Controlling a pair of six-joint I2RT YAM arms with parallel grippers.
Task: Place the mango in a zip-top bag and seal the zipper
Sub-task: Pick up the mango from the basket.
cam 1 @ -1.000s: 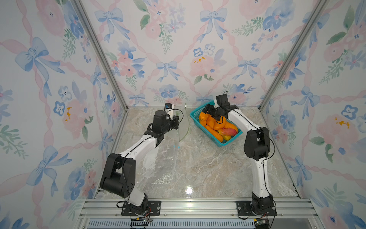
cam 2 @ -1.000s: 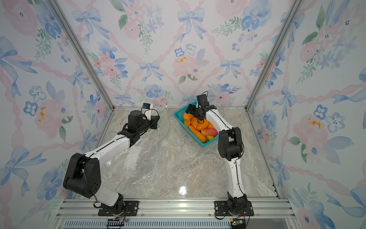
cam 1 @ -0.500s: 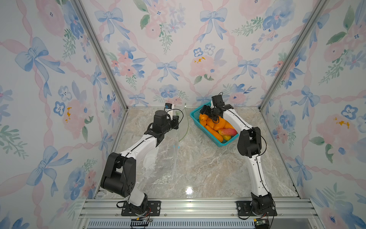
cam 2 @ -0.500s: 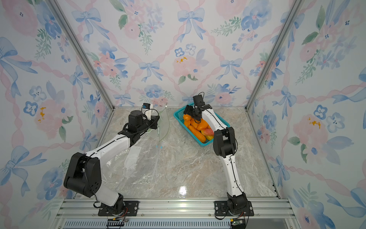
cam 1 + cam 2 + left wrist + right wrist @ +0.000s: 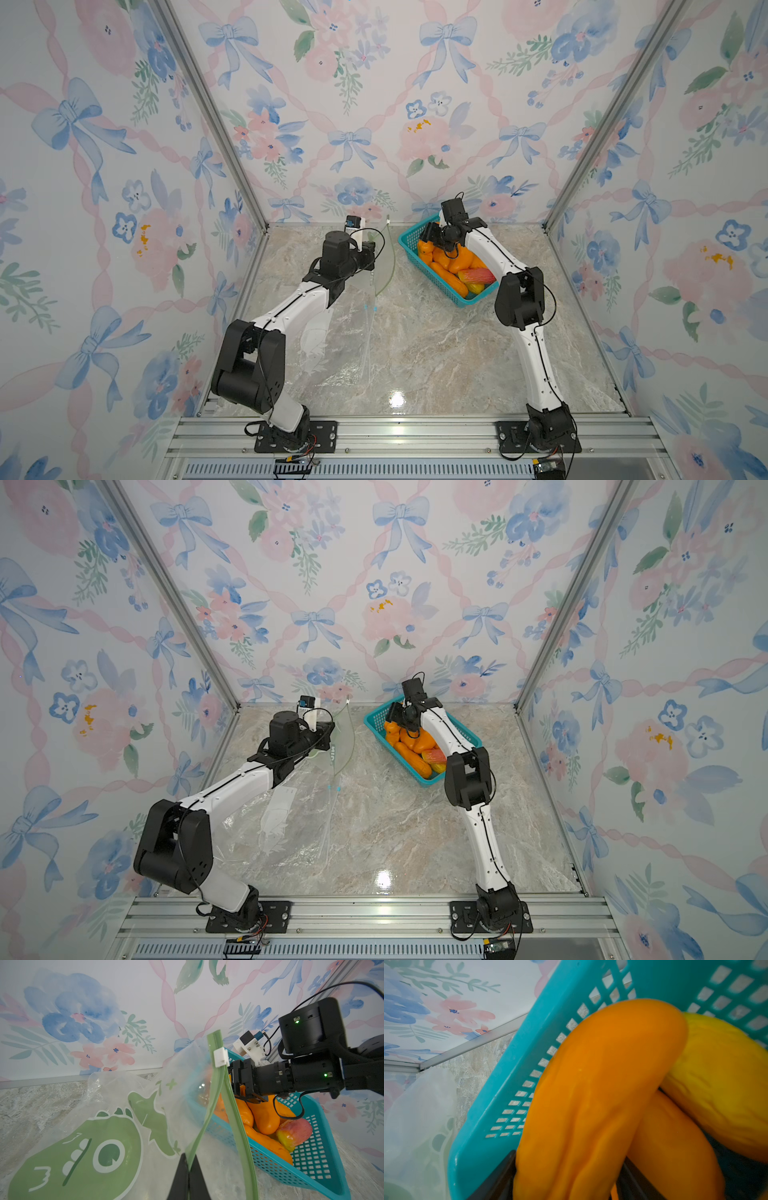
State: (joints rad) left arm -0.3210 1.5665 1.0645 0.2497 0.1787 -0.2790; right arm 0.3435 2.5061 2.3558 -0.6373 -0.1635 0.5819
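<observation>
Several orange mangoes fill a teal basket (image 5: 428,276) at the back of the table. My right gripper (image 5: 434,241) reaches into the basket's far end. In the right wrist view its fingers (image 5: 506,1163) are on both sides of one orange mango (image 5: 591,1095), and the right gripper (image 5: 566,1167) is closing on it. The zip-top bag (image 5: 353,332), clear with a green dinosaur print (image 5: 83,1147), lies left of the basket with its mouth raised. My left gripper (image 5: 188,1165) is shut on one lip of the green zipper (image 5: 216,1088); the other lip hangs apart and the white slider (image 5: 220,1057) sits at the far end.
A red-pink mango (image 5: 295,1132) lies at the basket's near end and a yellow fruit (image 5: 716,1084) sits beside the one being gripped. The basket wall (image 5: 508,1064) stands close to the right fingers. Flowered walls enclose the marble table (image 5: 436,353) on three sides.
My right gripper shifted toward the basket's far left corner and its jaws narrowed onto an orange mango. The left arm and the bag have stayed put.
</observation>
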